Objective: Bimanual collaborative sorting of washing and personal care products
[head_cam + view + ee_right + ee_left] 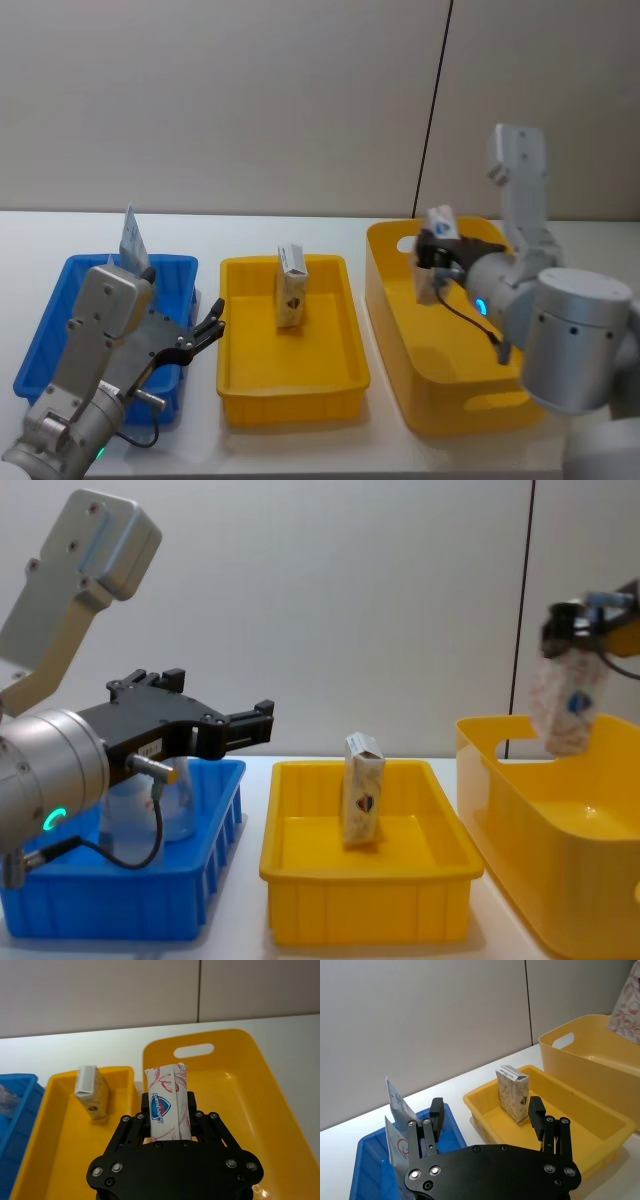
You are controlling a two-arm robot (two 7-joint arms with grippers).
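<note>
My right gripper [432, 262] is shut on a whitish soap pack with red marks and a blue shield logo. It holds the pack [568, 700] upright above the deep yellow bin [440, 400]. A small gable-topped carton [290, 288] stands upright in the shallow yellow tray [290, 395]. Pale pouches [397, 1120] stand in the blue bin [60, 290]. My left gripper [205, 335] hangs open and empty over the blue bin's right edge, pointing toward the carton [512, 1092].
The three containers stand side by side on a white table: blue bin at the left, shallow yellow tray [360, 900] in the middle, deep yellow bin [560, 820] at the right. A grey wall rises behind them.
</note>
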